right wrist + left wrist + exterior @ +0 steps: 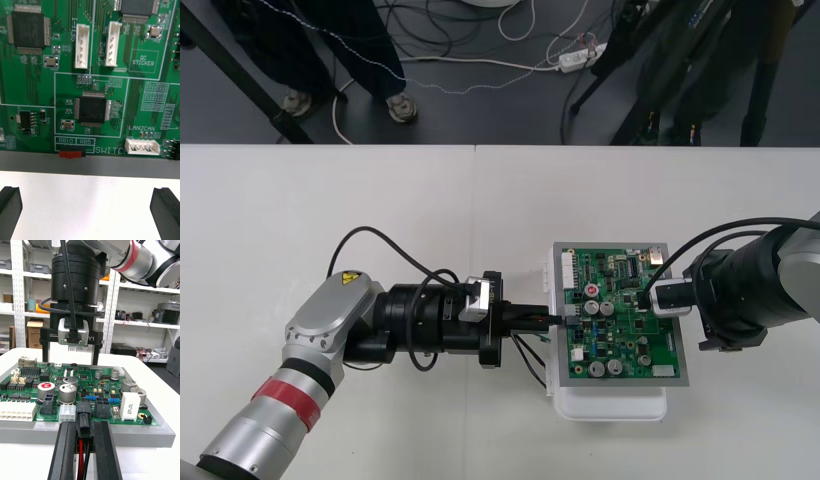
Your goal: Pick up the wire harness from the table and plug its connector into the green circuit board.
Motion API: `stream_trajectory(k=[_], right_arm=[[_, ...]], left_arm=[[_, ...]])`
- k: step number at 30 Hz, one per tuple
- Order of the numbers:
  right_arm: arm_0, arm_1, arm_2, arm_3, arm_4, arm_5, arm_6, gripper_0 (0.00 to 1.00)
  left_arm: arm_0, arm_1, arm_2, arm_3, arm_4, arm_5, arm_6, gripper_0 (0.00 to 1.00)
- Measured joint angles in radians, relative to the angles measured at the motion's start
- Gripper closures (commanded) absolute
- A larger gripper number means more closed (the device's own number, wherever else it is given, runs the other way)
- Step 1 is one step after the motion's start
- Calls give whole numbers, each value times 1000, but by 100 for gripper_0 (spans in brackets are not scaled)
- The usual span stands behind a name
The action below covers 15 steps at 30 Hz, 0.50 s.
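Left pincer, mine: clenched on plug, red and black wires between fingers. Plug at green board edge; seating unconfirmed. Step: insertion. Next: straight, level push. Right pincer, mine: released, beside board.

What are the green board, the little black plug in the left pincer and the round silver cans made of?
The green circuit board: a stiff sheet with a shiny green coat and printed white lettering, probably fibreglass. The plug, clamped in the left pincer: dull black with moulded edges, so likely plastic. The round cans: bright silvery tops that catch the light, probably thin metal.
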Motion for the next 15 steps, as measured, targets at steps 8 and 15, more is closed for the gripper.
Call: stream_trajectory(k=[8,15], right_arm=[[3,2,0,0,2,34,-2,0],[8,20,0,0,14,38,-57,0]], left_arm=[[0,0,-8,0,-1,8,0,100],[0,0,-9,0,-1,19,0,100]])
